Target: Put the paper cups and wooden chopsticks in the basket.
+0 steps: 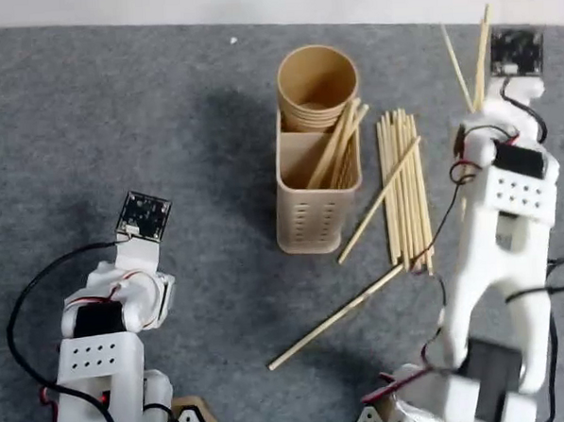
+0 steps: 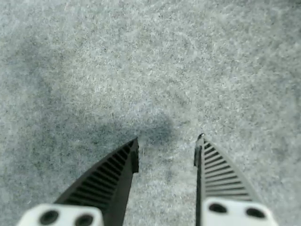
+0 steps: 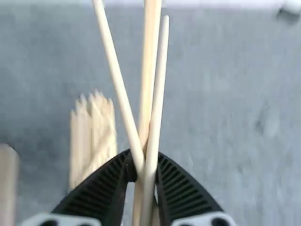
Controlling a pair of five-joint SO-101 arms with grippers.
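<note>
A tan two-compartment basket stands mid-table; its far compartment holds stacked paper cups, its near one several wooden chopsticks. A bundle of chopsticks lies right of the basket, with two loose ones nearer the front. My right gripper is shut on three chopsticks, held above the table to the right of the bundle; they stick up past the arm. My left gripper is open over bare grey carpet at the left.
The grey carpet covers the whole table. The left arm sits at the front left, the right arm along the right side. A light wall strip runs along the far edge.
</note>
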